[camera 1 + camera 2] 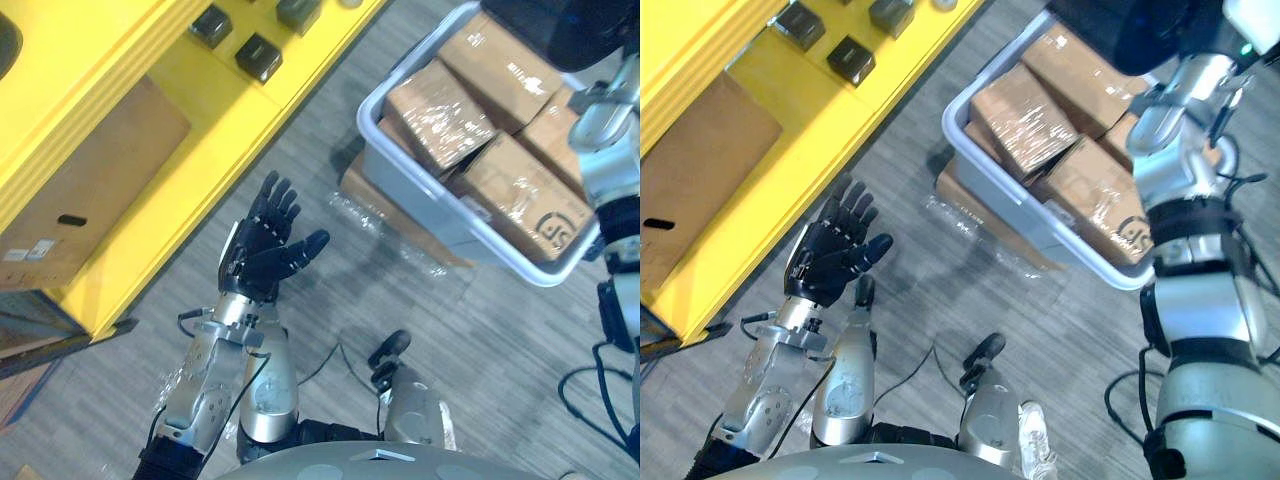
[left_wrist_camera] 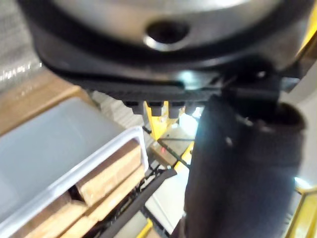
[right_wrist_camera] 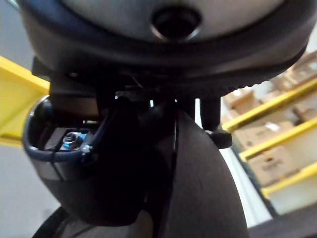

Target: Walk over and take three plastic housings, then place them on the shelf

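Observation:
Three small dark boxes lie on a level below the top of the yellow shelf (image 1: 150, 60) at the upper left. My left hand (image 1: 265, 245) hovers over the floor beside the shelf's front edge, below the small boxes. It is palm up, open and empty, and its thumb (image 2: 233, 173) stands out in the left wrist view. My right arm rises along the right side, and the right hand (image 1: 1120, 35) holds a black plastic housing above the grey bin.
A grey plastic bin (image 1: 372, 125) holds several film-wrapped cardboard boxes (image 1: 440, 115) at the upper right, resting on a flat carton on the floor. A large cardboard box (image 1: 90, 180) sits on the shelf's lower level. Grey carpet lies between shelf and bin.

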Robot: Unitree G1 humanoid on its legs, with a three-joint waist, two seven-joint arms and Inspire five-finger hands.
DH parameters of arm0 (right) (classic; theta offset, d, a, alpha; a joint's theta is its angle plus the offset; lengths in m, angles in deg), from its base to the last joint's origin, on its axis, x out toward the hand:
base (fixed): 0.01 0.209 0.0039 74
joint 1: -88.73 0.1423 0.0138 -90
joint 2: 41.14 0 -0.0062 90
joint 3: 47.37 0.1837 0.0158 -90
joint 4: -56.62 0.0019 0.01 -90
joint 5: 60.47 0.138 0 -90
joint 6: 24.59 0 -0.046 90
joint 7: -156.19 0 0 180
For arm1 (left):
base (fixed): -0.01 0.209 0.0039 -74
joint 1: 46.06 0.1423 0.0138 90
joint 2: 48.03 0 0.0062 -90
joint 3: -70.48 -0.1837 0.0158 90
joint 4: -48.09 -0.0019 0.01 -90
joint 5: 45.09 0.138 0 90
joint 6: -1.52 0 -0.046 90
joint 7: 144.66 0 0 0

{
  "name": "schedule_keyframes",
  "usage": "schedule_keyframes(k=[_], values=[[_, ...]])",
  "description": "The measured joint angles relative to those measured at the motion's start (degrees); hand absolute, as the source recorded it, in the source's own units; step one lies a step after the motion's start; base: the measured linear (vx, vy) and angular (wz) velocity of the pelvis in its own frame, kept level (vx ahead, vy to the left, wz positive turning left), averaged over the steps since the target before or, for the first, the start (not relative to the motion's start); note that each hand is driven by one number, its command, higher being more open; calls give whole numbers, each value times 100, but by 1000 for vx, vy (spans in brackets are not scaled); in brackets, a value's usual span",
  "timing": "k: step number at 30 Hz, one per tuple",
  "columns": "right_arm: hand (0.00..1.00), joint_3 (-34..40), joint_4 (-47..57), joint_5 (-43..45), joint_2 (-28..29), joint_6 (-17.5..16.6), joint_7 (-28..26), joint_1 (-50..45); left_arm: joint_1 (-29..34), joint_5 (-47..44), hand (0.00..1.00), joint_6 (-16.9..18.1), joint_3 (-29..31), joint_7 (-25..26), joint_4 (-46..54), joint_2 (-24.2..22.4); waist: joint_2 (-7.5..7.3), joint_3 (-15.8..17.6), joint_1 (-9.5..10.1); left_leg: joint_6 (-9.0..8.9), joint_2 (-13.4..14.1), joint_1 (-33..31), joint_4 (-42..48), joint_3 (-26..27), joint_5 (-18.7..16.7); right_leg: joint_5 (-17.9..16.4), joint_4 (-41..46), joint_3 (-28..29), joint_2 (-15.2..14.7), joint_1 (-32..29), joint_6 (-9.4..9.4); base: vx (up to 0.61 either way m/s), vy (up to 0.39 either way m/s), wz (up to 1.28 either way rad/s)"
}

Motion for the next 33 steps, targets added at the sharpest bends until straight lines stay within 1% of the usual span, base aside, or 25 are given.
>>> schedule_keyframes(k=[1,2,3,4,5,7,8,9,11,12,14,16,17,19,22,24,28,29,31,33], values=[[0,64,209,-135,61,-41,-1,-189,-101,49,100,-132,-21,12,-1,-6,-41,-34,-36,-6,1,107,-108,21,47,2,-5,0,5,48,3,67,-53,-8],[0,174,533,-415,296,-74,-13,-496,-229,232,100,-280,-72,72,-1,-66,-119,-95,-141,-22,2,324,-291,69,108,5,-22,2,11,163,9,60,-35,-13],[0,304,837,-568,589,-106,-17,-867,-329,272,100,-466,-136,100,-2,-114,-205,-280,-192,-30,1,444,-437,161,143,17,-92,19,22,190,29,63,-32,-17],[0,381,985,-664,730,-122,-22,-1065,-386,255,100,-594,-159,101,-1,-146,-237,-412,-216,-32,0,470,-517,209,163,31,-142,31,33,178,52,74,-33,-28],[0,579,1388,-900,1112,-174,-42,-1608,-651,97,100,-970,-252,140,-18,-318,-281,-642,-280,-39,-6,608,-636,326,198,53,-244,92,53,219,87,77,-35,-23],[0,692,1565,-1088,1351,-225,-61,-1890,-891,-268,100,-1190,-292,223,-68,-452,-280,-682,-308,-39,-12,739,-636,448,197,68,-306,157,53,303,112,41,-24,-24],[0,758,1661,-1267,1616,-284,-79,-2127,-1111,-788,100,-1340,-297,356,-206,-618,-268,-814,-406,-39,-15,786,-636,552,198,78,-363,191,59,338,129,8,-25,-26],[0,795,1729,-1341,1839,-355,-81,-2317,-1289,-1214,100,-1409,-266,443,-370,-767,-253,-940,-520,-39,-16,838,-636,614,197,85,-429,230,69,371,141,-1,-28,-24],[0,859,1990,-1337,2030,-375,-97,-2605,-1418,-1528,100,-1408,-251,502,-510,-887,-231,-1109,-627,-39,-14,874,-636,724,197,109,-519,313,89,375,174,2,-33,-25],[0,1024,2241,-1326,2216,-495,-99,-2880,-1511,-1631,100,-1364,-256,580,-621,-971,-191,-1254,-750,-38,-12,919,-637,820,197,118,-571,372,99,376,183,1,-34,-26],[0,1143,2507,-1317,2366,-595,-95,-3141,-1520,-1632,100,-1292,-257,655,-712,-1044,-148,-1416,-859,-40,-8,959,-637,901,194,136,-644,456,118,375,202,0,-33,-26],[0,1255,2849,-1314,2554,-743,-51,-3470,-1529,-1629,100,-1147,-271,817,-961,-1182,-41,-1623,-968,-75,22,1068,-637,1029,134,171,-720,558,164,399,195,-8,-32,-30],[0,1255,2928,-1312,2602,-764,-48,-3532,-1529,-1629,100,-1131,-280,849,-1023,-1220,-17,-1653,-985,-77,23,1109,-638,1061,115,173,-720,595,164,408,194,-21,-17,-22],[0,1232,3202,-1304,2861,-950,-45,-3774,-1530,-1630,100,-1124,-362,883,-1165,-1272,59,-1782,-1087,-82,18,1135,-638,1101,64,208,-744,633,163,405,194,-31,-6,-12],[0,1034,3275,-1277,3165,-1212,-49,-3961,-1531,-1630,100,-1122,-394,912,-1226,-1308,44,-1898,-1078,-68,6,1147,-637,1202,53,347,-925,686,187,404,173,-40,-4,-16],[0,845,3275,-1275,3273,-1273,-95,-4010,-1534,-1634,100,-1093,-392,921,-1308,-1329,48,-1907,-1070,-65,1,1209,-637,1228,52,358,-928,723,184,441,172,-23,-7,-8],[0,760,3274,-1204,3529,-1283,-140,-4164,-1499,-1870,100,-1049,-358,920,-1403,-1323,45,-2039,-1052,-65,-3,1216,-637,1225,53,359,-925,728,182,446,172,-3,-2,-1],[0,710,3269,-1050,3643,-1283,-139,-4256,-1496,-1911,100,-1027,-351,900,-1426,-1321,52,-2104,-1053,-64,-11,1217,-636,1224,52,360,-925,729,174,449,173,0,0,0],[0,673,3255,-999,3751,-1283,-99,-4353,-1489,-2074,100,-1012,-359,825,-1430,-1321,69,-2144,-1064,-62,-21,1219,-636,1223,52,362,-925,729,163,452,177,0,0,0],[0,614,3044,-984,3872,-1284,2,-4416,-1458,-2319,100,-914,-382,652,-1430,-1322,89,-2213,-1082,-61,-27,1227,-636,1227,50,363,-926,730,158,455,179,0,0,0]])
